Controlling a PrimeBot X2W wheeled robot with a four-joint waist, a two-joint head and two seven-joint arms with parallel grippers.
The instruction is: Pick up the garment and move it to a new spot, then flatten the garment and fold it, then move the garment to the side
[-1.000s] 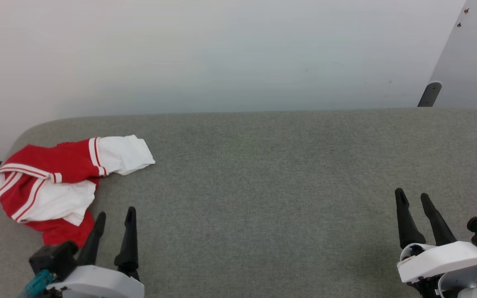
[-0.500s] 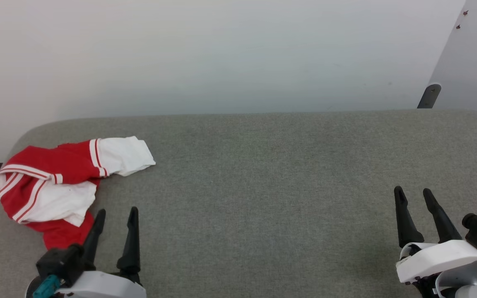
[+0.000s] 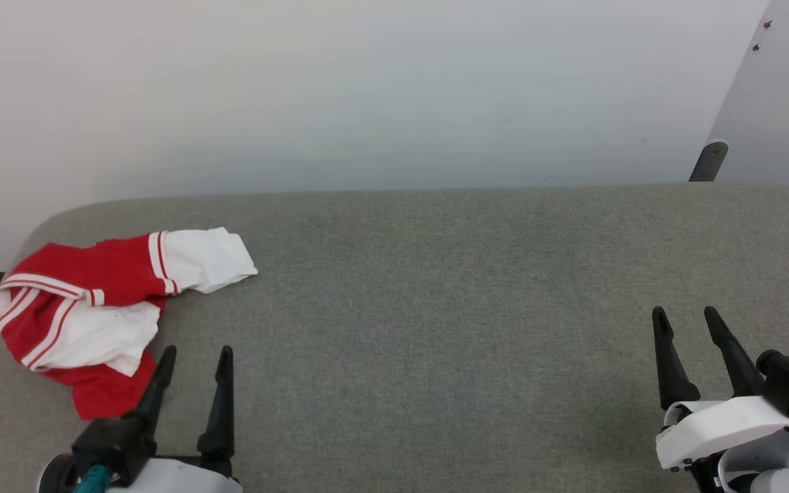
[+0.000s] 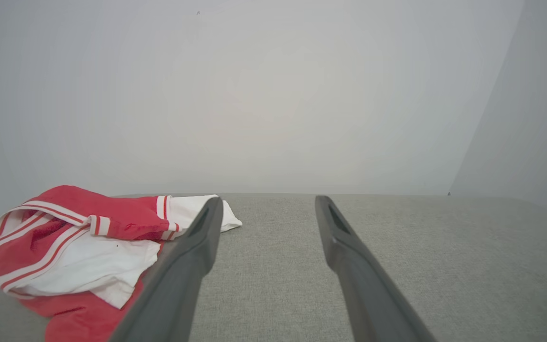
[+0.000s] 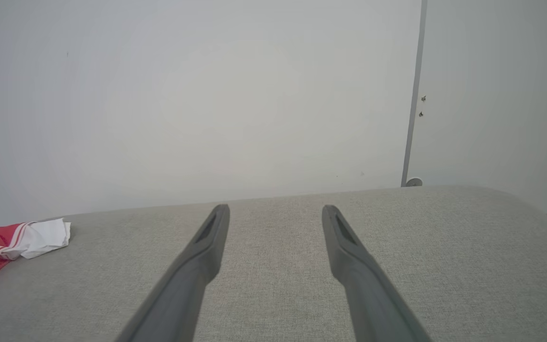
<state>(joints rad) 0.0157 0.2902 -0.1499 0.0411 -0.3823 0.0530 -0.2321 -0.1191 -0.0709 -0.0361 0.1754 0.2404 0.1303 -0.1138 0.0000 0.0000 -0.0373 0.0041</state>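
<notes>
On coarse grey cloth [image 3: 435, 308], the crumpled garment [image 3: 93, 284] lies beside the left gripper [image 3: 197, 350], its jaws and the right gripper's [image 3: 685, 311] wide.

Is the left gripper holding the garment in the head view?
No, the left gripper is open and empty; the garment lies loose beside it.

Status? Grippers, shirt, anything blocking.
Left gripper open, empty, just beside the garment. Right gripper open, empty, far across the grey table. Garment crumpled at table's left end, not gripped. Nothing seen blocking.

Head looks down; wrists low, forward; garment [image 3: 114, 268] shared.
</notes>
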